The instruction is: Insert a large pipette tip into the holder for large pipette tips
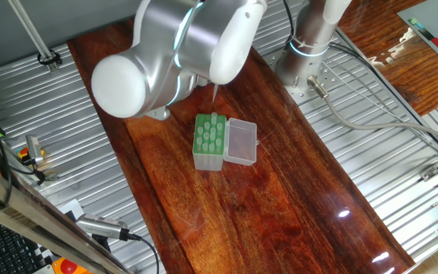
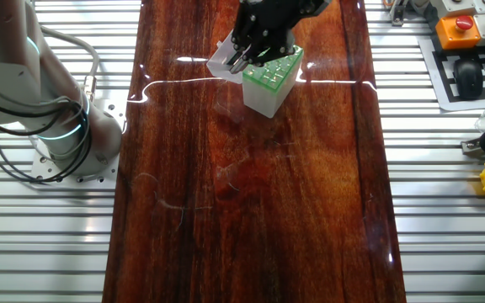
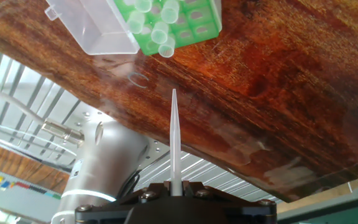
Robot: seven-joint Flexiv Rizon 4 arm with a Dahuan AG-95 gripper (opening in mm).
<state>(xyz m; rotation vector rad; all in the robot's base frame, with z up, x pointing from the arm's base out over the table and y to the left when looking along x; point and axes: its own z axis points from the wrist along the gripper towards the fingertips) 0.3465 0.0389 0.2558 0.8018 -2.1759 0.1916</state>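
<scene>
Jaws are clamped on the tip [image 3: 174, 140], holder [image 3: 178, 23] just ahead of them, so inserting's still left.

Item one, the large pipette tip [image 3: 174, 140]: you see a thin, long, tapered cone of translucent whitish-grey plastic. In the hand view its wide end sits low at 6 o'clock and its fine point aims toward 12 o'clock, stopping short of the rack. In one fixed view it [image 1: 214, 92] shows as a pale sliver hanging point down, just above the rack's far edge.

Item two, the holder for large pipette tips [image 1: 208, 141]: you see a small pale green rectangular box on the wooden tabletop, its top a grid of round holes, several already filled with tips. Its clear hinged lid lies open, flat at the box's 3 o'clock side.
</scene>
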